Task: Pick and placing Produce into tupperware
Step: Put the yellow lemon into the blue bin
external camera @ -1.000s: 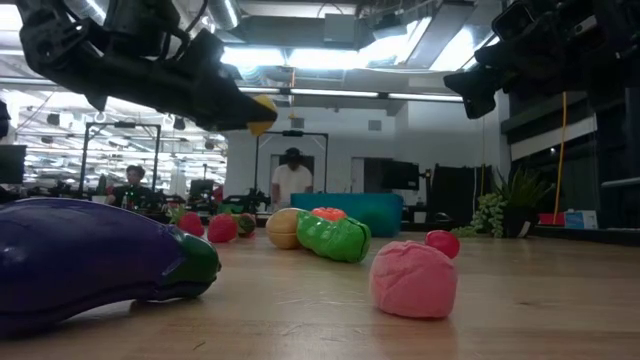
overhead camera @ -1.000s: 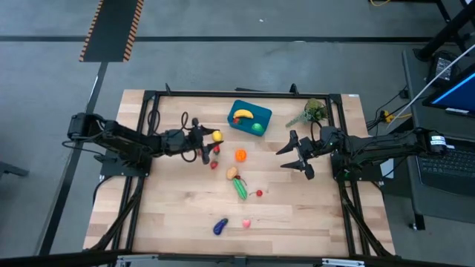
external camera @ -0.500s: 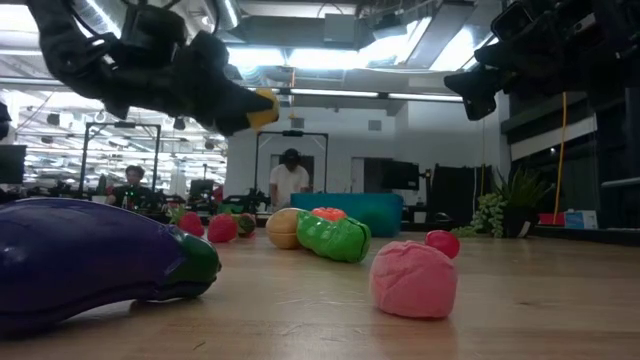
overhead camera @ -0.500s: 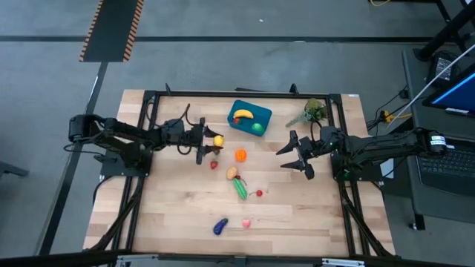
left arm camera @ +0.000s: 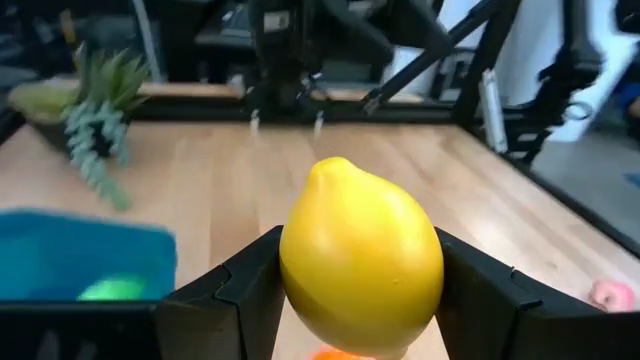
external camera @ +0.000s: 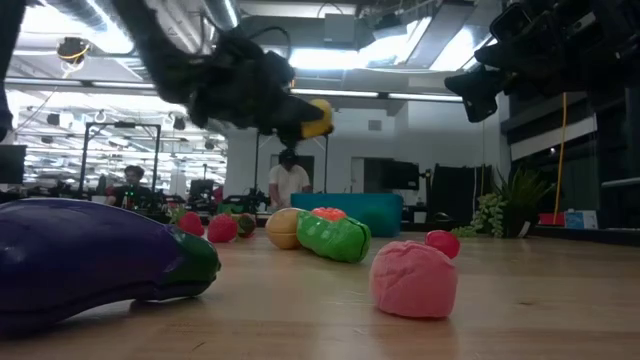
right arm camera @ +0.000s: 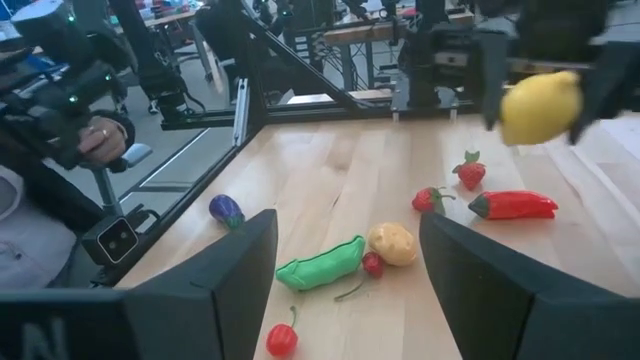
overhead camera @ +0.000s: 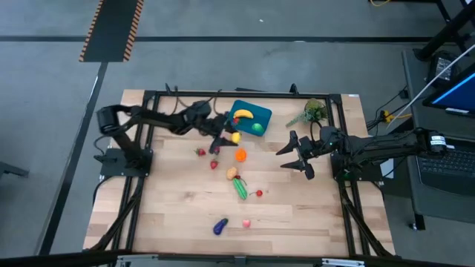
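Left gripper [overhead camera: 233, 138] raised above the counter [overhead camera: 171, 208], just beside the near-left corner of the teal tupperware [overhead camera: 249, 116], fingers clamped on a yellow lemon [left arm camera: 360, 268] that fills the gap between them. Banana [overhead camera: 243, 114] and green piece [overhead camera: 257, 127] already inside the tupperware. Loose on the counter below it: strawberries [overhead camera: 200, 152], orange [overhead camera: 240, 155], potato [overhead camera: 231, 173], green pod [overhead camera: 240, 188], cherry [overhead camera: 259, 193]; nearer the front edge, purple eggplant [overhead camera: 220, 226] and pink piece [overhead camera: 246, 222]. Leafy sprig [overhead camera: 312, 113] right of the tupperware. Right gripper [overhead camera: 294, 154] hovering well right of the produce, fingers spread apart, nothing held. No readable writing or labels anywhere.
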Tool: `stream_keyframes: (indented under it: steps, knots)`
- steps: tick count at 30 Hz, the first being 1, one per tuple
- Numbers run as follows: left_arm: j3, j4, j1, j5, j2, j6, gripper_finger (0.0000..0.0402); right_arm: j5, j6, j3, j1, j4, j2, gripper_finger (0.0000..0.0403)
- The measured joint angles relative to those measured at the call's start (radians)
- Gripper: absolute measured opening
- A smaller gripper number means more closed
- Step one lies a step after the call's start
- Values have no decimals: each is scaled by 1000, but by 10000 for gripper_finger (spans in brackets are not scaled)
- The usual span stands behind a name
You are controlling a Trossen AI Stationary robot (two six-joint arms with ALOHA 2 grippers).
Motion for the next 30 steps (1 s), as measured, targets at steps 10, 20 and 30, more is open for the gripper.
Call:
stream_keyframes:
  steps: [10,20,30]
  knots:
    - [336,-350,90,144,171,128,201,-50,0,0,0,-10,0,248]
    - [583,-752,145,42,258,321,201,-53,-2,0,0,-11,0,248]
    - [676,-917,144,-184,287,419,201,-52,-4,0,0,-12,0,248]
